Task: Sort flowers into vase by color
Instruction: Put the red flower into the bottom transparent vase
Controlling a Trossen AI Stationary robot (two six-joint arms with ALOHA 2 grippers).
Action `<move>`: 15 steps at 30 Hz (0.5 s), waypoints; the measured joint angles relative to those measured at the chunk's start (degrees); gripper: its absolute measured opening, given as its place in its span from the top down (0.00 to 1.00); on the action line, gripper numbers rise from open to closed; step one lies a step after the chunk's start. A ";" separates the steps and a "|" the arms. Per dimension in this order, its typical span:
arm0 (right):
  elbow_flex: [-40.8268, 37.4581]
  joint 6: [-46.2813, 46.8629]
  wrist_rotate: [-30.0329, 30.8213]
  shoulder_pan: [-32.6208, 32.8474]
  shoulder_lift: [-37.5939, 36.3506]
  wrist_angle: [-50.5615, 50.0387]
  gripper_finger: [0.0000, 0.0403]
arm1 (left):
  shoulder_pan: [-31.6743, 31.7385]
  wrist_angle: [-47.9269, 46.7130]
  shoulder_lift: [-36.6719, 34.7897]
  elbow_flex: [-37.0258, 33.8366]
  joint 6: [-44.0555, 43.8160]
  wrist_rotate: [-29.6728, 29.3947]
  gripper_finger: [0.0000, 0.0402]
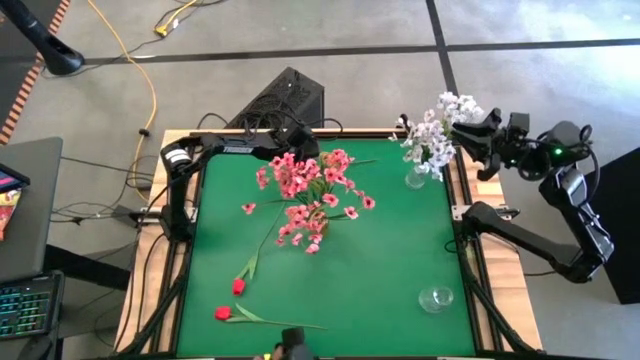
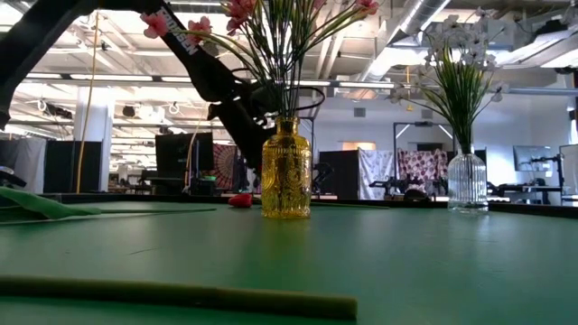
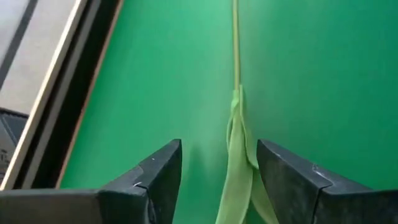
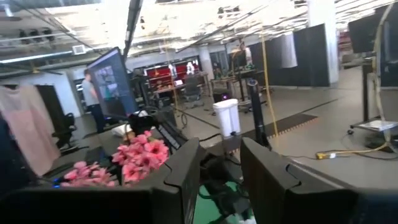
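Observation:
Pink blossom sprays (image 1: 305, 185) stand in a yellow vase (image 2: 286, 171) at mid-table. White sprays (image 1: 435, 130) stand in a clear ribbed vase (image 2: 467, 181) near the far right corner. Two red buds (image 1: 238, 285) (image 1: 222, 313) lie on the green mat on their stems. My left gripper (image 1: 300, 140) is open low over the mat, just beyond the pink bunch. In its wrist view (image 3: 219, 168) a thin stem with a long leaf (image 3: 238, 155) runs between the fingers. My right gripper (image 1: 462, 130) is open beside the white blossoms, level and empty (image 4: 221, 168). My left gripper has the green leaf (image 3: 245, 174) between its open fingers. The leaf passes close by one finger (image 3: 280, 174), and I cannot tell whether it touches. The stem (image 3: 236, 50) runs on away from the fingers over the mat.
A small clear glass (image 1: 436, 298) stands empty near the right near corner. A black box (image 1: 285, 100) sits beyond the far edge. In the low view a long green stem (image 2: 181, 293) lies across the foreground. Bare mat (image 1: 380, 270) lies right of centre.

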 joint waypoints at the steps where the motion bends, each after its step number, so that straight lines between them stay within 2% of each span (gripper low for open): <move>1: 0.00 0.00 0.00 0.61 -0.02 -0.21 0.64 | 0.08 -0.39 0.00 0.00 0.69 -0.15 0.51; 6: 0.00 -0.02 0.00 3.43 0.00 -3.01 0.64 | 0.59 -3.56 0.79 0.02 1.09 2.76 0.51; 15: 0.00 -1.39 0.04 6.73 0.04 -5.14 0.64 | 0.33 -8.03 2.29 0.28 -0.01 0.62 0.51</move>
